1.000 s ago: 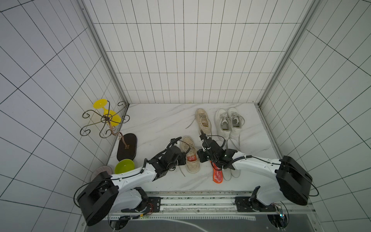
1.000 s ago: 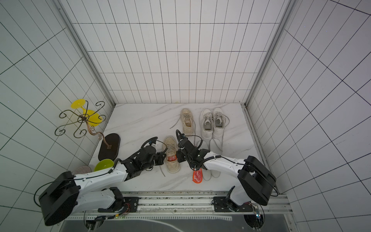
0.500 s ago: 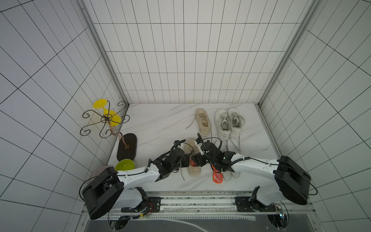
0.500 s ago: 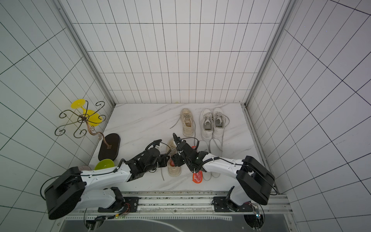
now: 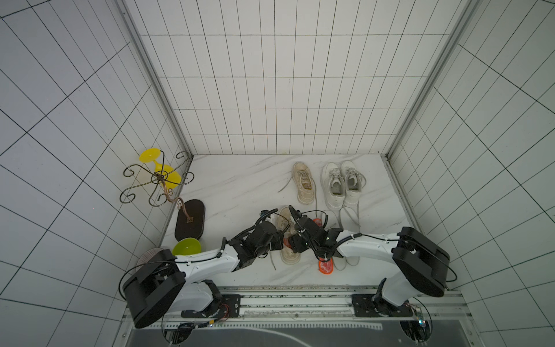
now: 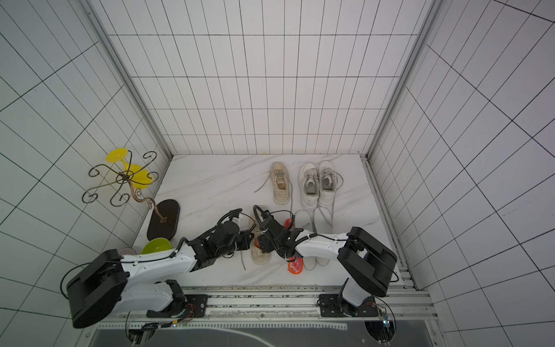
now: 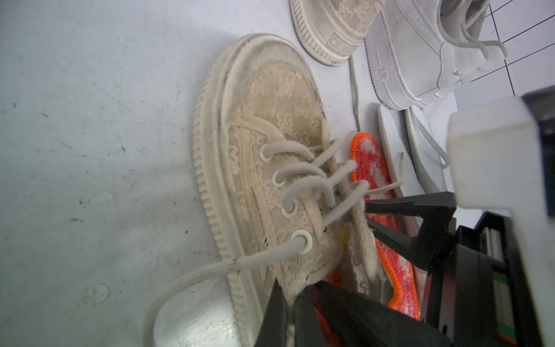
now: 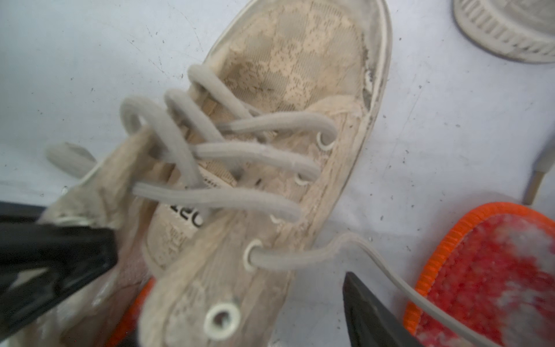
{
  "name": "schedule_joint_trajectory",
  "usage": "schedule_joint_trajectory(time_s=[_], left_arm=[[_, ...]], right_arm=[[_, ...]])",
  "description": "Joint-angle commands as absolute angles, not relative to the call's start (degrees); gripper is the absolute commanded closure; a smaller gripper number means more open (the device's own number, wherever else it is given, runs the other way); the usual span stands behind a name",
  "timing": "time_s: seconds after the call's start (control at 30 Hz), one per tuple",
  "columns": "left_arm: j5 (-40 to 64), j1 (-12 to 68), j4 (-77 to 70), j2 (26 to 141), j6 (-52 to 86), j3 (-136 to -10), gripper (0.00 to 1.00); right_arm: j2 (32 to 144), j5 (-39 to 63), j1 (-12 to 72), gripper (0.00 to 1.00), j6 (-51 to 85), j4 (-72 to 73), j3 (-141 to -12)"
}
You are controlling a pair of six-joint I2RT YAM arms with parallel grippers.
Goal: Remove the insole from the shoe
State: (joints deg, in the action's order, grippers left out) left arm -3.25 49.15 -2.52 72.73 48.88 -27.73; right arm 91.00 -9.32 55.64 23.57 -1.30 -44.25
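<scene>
step: we're lining up the grab
shoe point(image 5: 290, 257): sitting lower middle in both top views
insole point(image 8: 136, 303): orange edge peeking out the shoe's opening
left gripper point(image 7: 289, 303): pinching the shoe's collar
right gripper point(image 7: 368, 214): gaping by the laces, holding nothing
next: we're guessing it needs dipping in and nipping that orange edge
writing: "AIR" on the white sneaker point(image 7: 405, 54); tongue print half-hidden
</scene>
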Motion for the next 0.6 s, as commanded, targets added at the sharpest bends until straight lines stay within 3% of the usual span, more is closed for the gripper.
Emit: schedule_joint_trajectory(time_s=[0.0, 0.1, 0.3, 0.57], left_arm=[[-2.7, 49.7, -4.8, 72.5, 49.0, -28.5, 0.99], [-2.8, 49.7, -4.4, 72.8, 48.6, -28.4, 0.92], [-3.6, 49.7, -2.9, 72.6, 47.0, -29.2, 0.70], [-4.5, 49.6, -0.3, 74.5, 44.8, -32.1, 0.61]], right_arm=[[92.8, -18.3, 55.4, 0.28, 23.9, -3.4, -46.0], [91.4, -19.2, 55.5, 0.30, 23.5, -1.8, -46.8], [89.6, -21.3, 55.4, 0.32, 23.4, -1.0, -48.3], [88.7, -20.4, 55.1, 0.31, 23.5, 0.2, -49.5]])
